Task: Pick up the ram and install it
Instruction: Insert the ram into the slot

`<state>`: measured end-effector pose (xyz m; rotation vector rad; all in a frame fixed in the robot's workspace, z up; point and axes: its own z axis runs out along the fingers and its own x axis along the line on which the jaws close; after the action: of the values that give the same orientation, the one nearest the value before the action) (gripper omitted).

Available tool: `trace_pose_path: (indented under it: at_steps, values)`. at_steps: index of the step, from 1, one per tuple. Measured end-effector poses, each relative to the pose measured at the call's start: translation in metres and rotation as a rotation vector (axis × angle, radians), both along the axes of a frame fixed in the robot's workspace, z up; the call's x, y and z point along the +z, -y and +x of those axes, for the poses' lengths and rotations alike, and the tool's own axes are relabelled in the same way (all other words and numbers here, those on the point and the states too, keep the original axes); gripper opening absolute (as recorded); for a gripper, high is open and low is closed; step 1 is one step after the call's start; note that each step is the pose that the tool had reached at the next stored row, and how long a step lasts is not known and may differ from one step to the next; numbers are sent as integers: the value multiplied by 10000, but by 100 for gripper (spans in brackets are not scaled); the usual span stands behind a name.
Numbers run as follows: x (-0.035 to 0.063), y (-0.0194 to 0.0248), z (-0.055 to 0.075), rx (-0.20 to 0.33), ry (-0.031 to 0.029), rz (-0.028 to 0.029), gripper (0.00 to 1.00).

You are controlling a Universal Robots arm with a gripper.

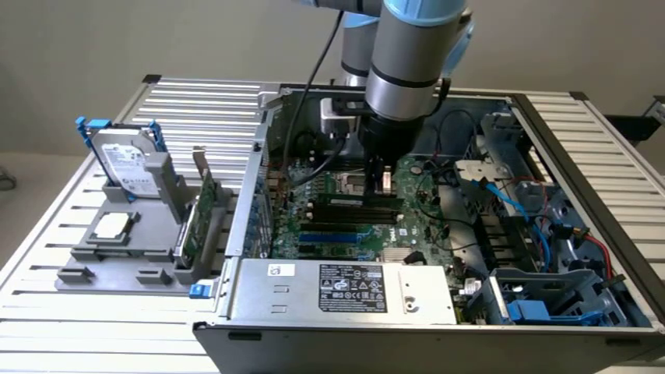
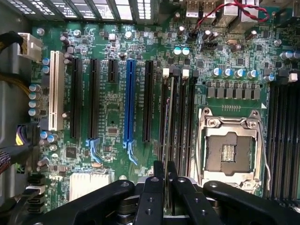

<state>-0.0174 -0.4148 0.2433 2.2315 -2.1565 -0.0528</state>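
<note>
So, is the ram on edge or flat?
On edge: the ram shows as a thin line in the shut tool, along the black slots. Seated: cannot tell.

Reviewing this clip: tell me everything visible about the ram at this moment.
The ram appears edge-on as a long, thin greenish strip standing on its long edge, though one flat face shows in the exterior view. The gripper is shut on it, with one finger against each face. It runs lengthwise in line with the black memory slots, beside the open CPU socket. Whether it is seated in a slot cannot be told.
</note>
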Motion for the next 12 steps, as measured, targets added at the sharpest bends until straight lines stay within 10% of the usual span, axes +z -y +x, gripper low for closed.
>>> trace_pose_path:
  at_steps: [12]
  values:
    - [-78,1,-69,404,1,-2,14]
